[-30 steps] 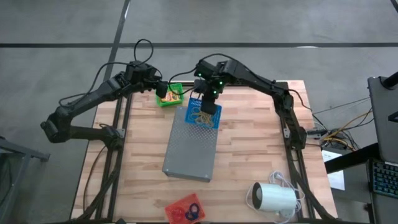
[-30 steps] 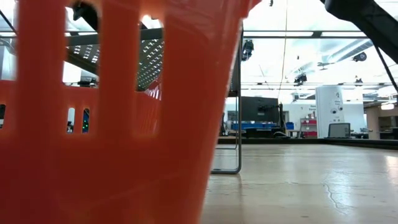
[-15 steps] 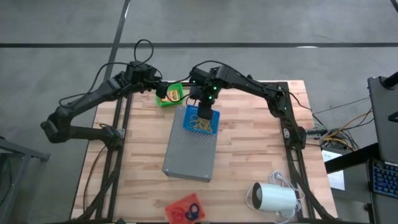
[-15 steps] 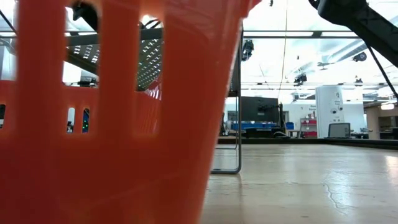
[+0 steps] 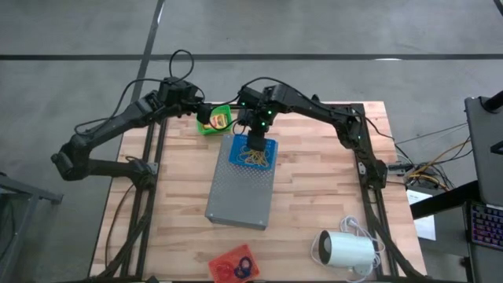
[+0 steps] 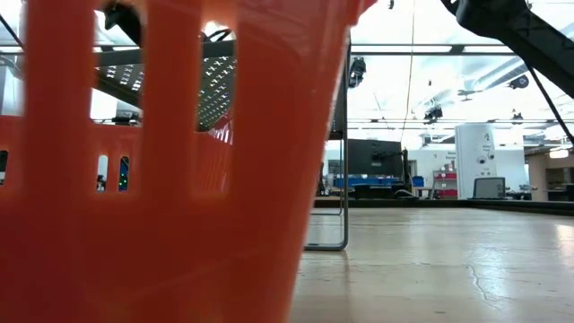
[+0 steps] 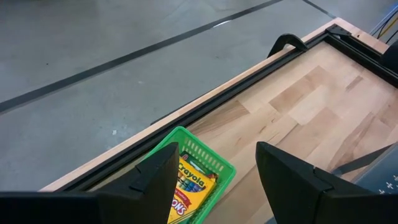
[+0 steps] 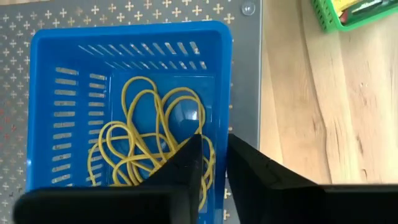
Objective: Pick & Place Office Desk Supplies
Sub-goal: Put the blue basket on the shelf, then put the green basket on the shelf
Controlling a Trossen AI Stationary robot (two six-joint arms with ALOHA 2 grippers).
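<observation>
Right wrist view showed the rubber bands (image 8: 152,140) lying in a loose yellow tangle on the floor of the blue basket (image 8: 56,74), which sat on the grey perforated slab (image 8: 124,11) near its far end. The right gripper (image 8: 213,163) hung directly over that basket, its two dark fingers (image 8: 186,163) parted by only a narrow gap — the basket's side wall was between them, and the tips stood just above the bands at the basket's edge.

From the high view the same basket (image 5: 253,152) rested on the slab (image 5: 240,189) with the right gripper (image 5: 256,145) above it. Just beside the slab's far corner stood the green basket (image 5: 214,126) holding the crayon boxes (image 5: 218,120); in the left wrist view one yellow crayon box (image 7: 186,190) lay flat inside that green basket (image 7: 214,163). The left gripper (image 7: 214,171) hovered over it — fingers spread well apart, holding nothing.

At the near edge of the wooden table (image 5: 314,181) an orange basket (image 5: 233,263) held red and blue rubber rings (image 5: 240,265), well apart from both arms. The white cylinder (image 5: 346,251) with its cord lay near the table's near right corner. In the low view the orange basket (image 6: 161,179) filled most of the sight, so little of the work could be told from there.
</observation>
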